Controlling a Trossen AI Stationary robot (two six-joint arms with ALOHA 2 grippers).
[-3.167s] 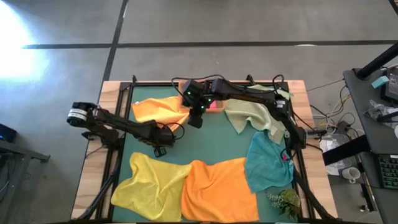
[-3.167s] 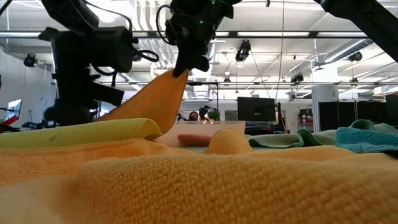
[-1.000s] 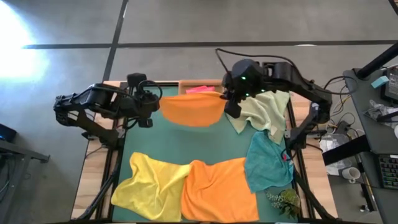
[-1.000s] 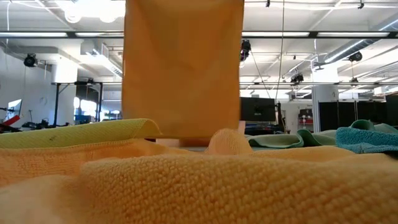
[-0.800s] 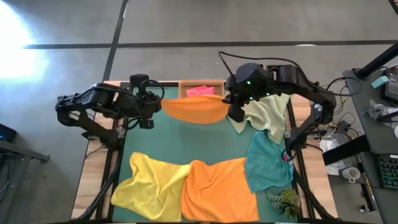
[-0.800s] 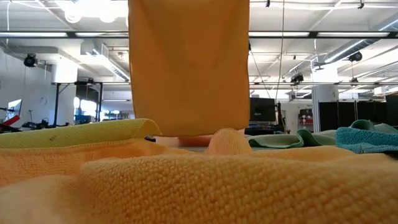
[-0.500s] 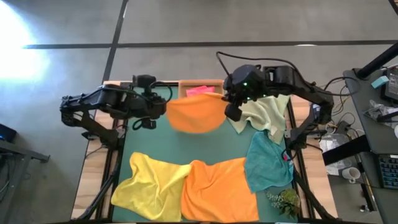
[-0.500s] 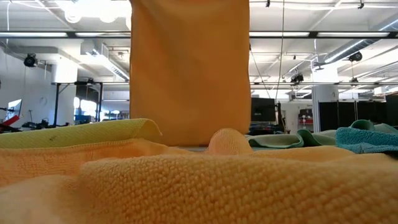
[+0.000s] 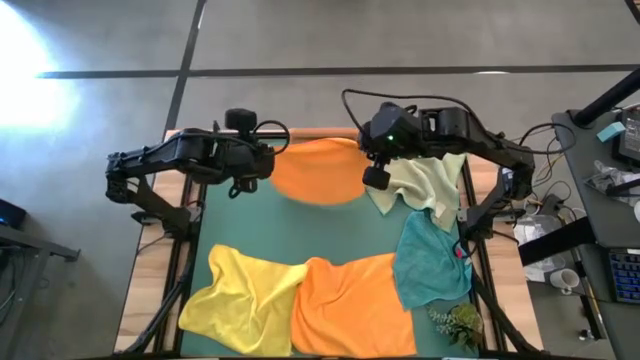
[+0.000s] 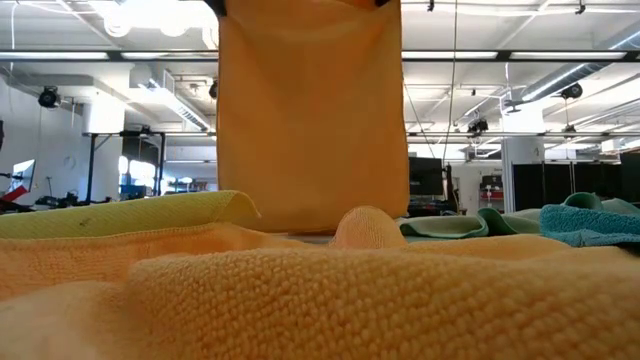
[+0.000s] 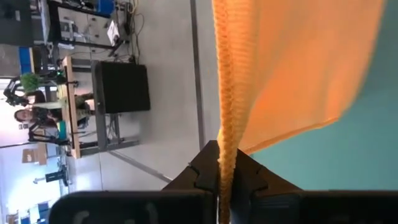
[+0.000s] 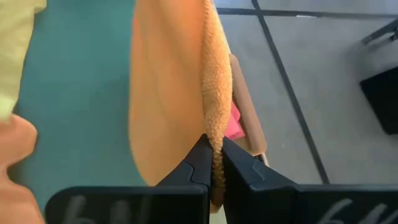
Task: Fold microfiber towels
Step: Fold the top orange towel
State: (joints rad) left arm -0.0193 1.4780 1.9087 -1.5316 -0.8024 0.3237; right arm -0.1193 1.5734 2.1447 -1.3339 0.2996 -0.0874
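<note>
Between left gripper (image 9: 262, 168), right gripper (image 9: 366, 170): orange towel (image 9: 318, 172) hanging

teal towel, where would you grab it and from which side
Take the teal towel by its upper corner nearest the pale green towel, coming straight down from above. It lies rumpled on the mat's right edge, its left border overlapping the flat orange towel, so that corner is freest.

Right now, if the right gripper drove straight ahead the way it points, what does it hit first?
The orange towel already pinched in the right gripper. Beyond that hanging cloth, probably the green table mat, though depth is hard to judge.
</note>
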